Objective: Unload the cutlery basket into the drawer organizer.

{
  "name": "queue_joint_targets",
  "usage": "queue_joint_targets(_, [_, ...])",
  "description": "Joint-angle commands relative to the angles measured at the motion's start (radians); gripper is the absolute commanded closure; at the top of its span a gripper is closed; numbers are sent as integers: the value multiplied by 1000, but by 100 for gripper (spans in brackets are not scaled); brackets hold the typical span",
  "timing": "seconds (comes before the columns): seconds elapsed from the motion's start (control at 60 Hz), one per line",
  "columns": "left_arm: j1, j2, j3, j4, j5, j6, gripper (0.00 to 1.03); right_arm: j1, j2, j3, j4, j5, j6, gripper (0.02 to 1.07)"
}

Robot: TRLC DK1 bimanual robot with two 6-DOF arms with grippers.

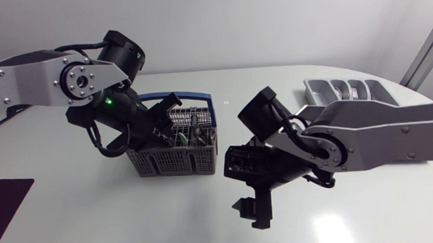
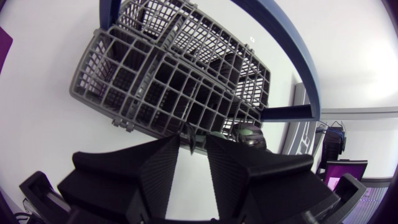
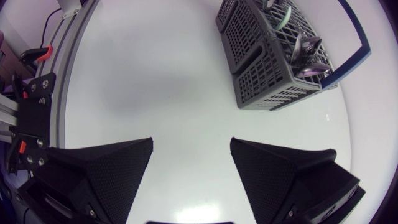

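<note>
Reaching arm: the left arm enters from the table's left edge, and the left gripper (image 2: 193, 140) hangs directly over the cutlery basket (image 1: 170, 160), pointing down into its compartments.
Left grip: it is not closed on anything.
Basket: grey mesh with a blue handle (image 1: 200, 100), it sits near the middle of the table (image 1: 132, 217), toward the far edge. The cutlery (image 3: 306, 51) stands on end and leans inside.
Right arm: the right gripper (image 3: 191, 149) hovers over bare table just off the basket's right end, toward the near edge. Its fingers are spread wide with nothing between them.
Destination: the drawer organizer (image 1: 328, 92) lies by the table's far right corner, well apart from the basket and behind the right arm.
Key relation: the cutlery lies straight below the left gripper with its long axes roughly upright, so a pick would likely draw a piece up and out. The left arm is nearer the cutlery, and the right arm is nearer the organizer.
</note>
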Motion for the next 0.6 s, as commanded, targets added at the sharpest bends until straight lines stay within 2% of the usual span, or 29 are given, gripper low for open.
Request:
queue_joint_targets(0.0, [10, 22, 13, 14, 15, 16, 73, 16, 23, 6, 18, -12, 39, 17])
queue_joint_targets(0.233, [13, 25, 3, 29, 27, 24, 75, 19, 36, 6, 76, -33, 76, 17])
queue_joint_targets(0.333, [18, 26, -4, 29, 27, 32, 75, 19, 37, 6, 81, -33, 77, 17])
queue_joint_targets(0.4, [21, 28, -8, 29, 27, 38, 79, 19, 37, 4, 85, -33, 77, 17])
queue_joint_targets(0.583, [21, 31, -14, 31, 30, 46, 79, 19, 49, 0, 95, -33, 80, 17])
